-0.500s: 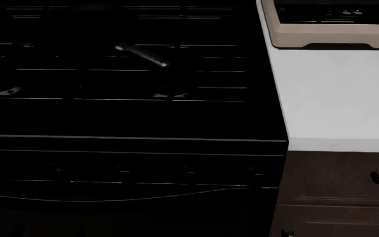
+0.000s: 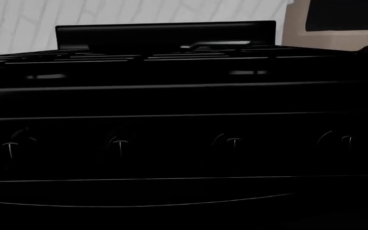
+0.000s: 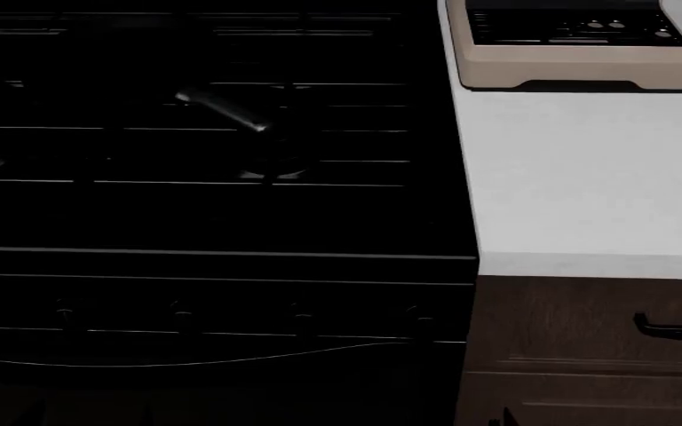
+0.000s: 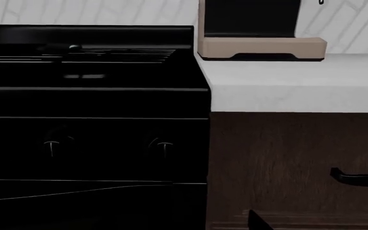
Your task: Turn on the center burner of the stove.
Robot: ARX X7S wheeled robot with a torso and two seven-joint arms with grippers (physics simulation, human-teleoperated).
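1. Tools first: the right tool's tips show spread apart at the bottom of its wrist view, but you cannot tell whether the left is spread or pressed together; check that before you reach in.
2. Both wrist cameras face the stove (image 3: 210,213) head-on from a little way off, the left one centred on four knobs (image 2: 120,143), the right one on two knobs (image 4: 165,146) by the stove's right edge.
3. The step in hand looks like the approach to the knob row on the front panel (image 3: 199,306). Settle which knob serves the center burner before committing; nothing visible labels them.
4. Come in square to the panel with the tool spread, straddle the knob's ridge, then close and twist.
5. Hard to read: the stove is black on black, so the knobs show only as faint highlights. The row runs off the head view's left edge.
6. A light grey pan handle (image 3: 225,111) lies over the grates (image 3: 317,133); the pan itself is barely visible.
7. Right of the stove, the white surface (image 3: 590,177) carries a beige appliance (image 3: 572,67); steer clear of it.
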